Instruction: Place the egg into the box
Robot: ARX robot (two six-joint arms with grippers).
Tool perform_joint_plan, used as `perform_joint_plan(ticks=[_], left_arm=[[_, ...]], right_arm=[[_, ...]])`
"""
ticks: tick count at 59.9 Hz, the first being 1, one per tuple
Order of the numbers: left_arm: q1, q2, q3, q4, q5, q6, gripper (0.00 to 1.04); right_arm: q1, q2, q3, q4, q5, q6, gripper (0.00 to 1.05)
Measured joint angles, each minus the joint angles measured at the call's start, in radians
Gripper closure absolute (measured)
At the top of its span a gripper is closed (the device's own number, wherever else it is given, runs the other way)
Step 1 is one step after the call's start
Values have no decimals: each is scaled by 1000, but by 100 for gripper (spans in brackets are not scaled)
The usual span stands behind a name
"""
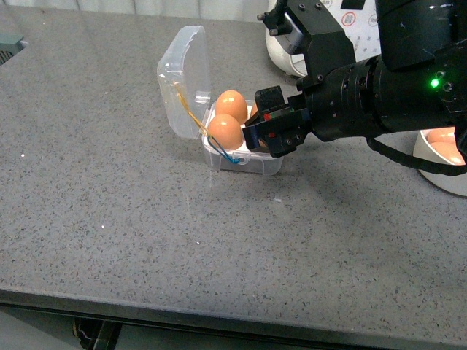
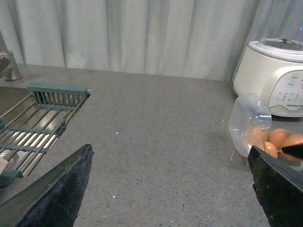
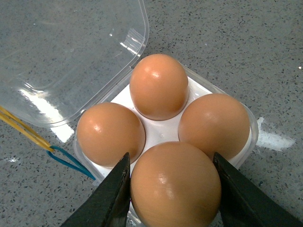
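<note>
The box point(image 1: 244, 162) is a clear case with its lid point(image 1: 184, 79) open, on the grey counter. In the right wrist view its white tray point(image 3: 161, 130) holds three brown eggs, and my right gripper point(image 3: 173, 187) is shut on the egg point(image 3: 175, 187), holding it over the fourth slot at the near side. In the front view my right gripper point(image 1: 264, 127) hangs over the box's right side and hides the egg. My left gripper point(image 2: 170, 189) is open and empty above bare counter, with the box point(image 2: 251, 125) to its right.
A white appliance point(image 1: 306, 44) stands behind the box. A round white bowl point(image 1: 445, 157) with eggs sits at the right edge. A yellow and blue cord point(image 3: 42, 144) hangs at the box's hinge. A sink rack point(image 2: 38, 123) lies far left.
</note>
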Motion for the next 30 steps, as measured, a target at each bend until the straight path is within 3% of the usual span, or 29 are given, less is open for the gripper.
perform_joint_plan(ticks=[13, 20, 30], left_arm=[[0, 0, 0, 0, 0, 0, 7], [0, 0, 0, 0, 0, 0, 7], [0, 0, 0, 0, 0, 0, 7]], right_arm=[[-4, 1, -17, 75, 64, -26, 28], [-15, -34, -74, 172, 153, -24, 10], [-70, -224, -219, 297, 282, 16, 9]])
